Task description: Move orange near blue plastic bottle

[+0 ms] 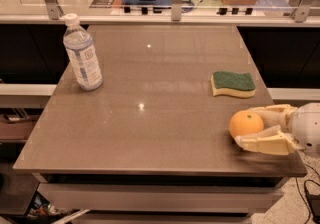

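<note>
Orange (245, 123): it sat by the near right corner of the tabletop (150, 133), close to the right edge.
Gripper (249, 127): it reached in over the right edge, with one pale finger behind the fruit and one in front. Both looked pressed against the orange, so the claw seemed clamped on it.
Blue plastic bottle (82, 53): it stood upright by the left edge, toward the far left corner, well apart from the orange.
Sponge (233, 83): it lay by the right edge, farther back than the orange and not touching it.
Handling: the orange was probably firm, moderately heavy and smooth-skinned, and being round it was likely to roll if released carelessly.
Hold: the grip was best placed across the widest middle, so the fingers would not slide off the curve.
Bottle risk: it looked light and tall, and likely to tip if nudged.
</note>
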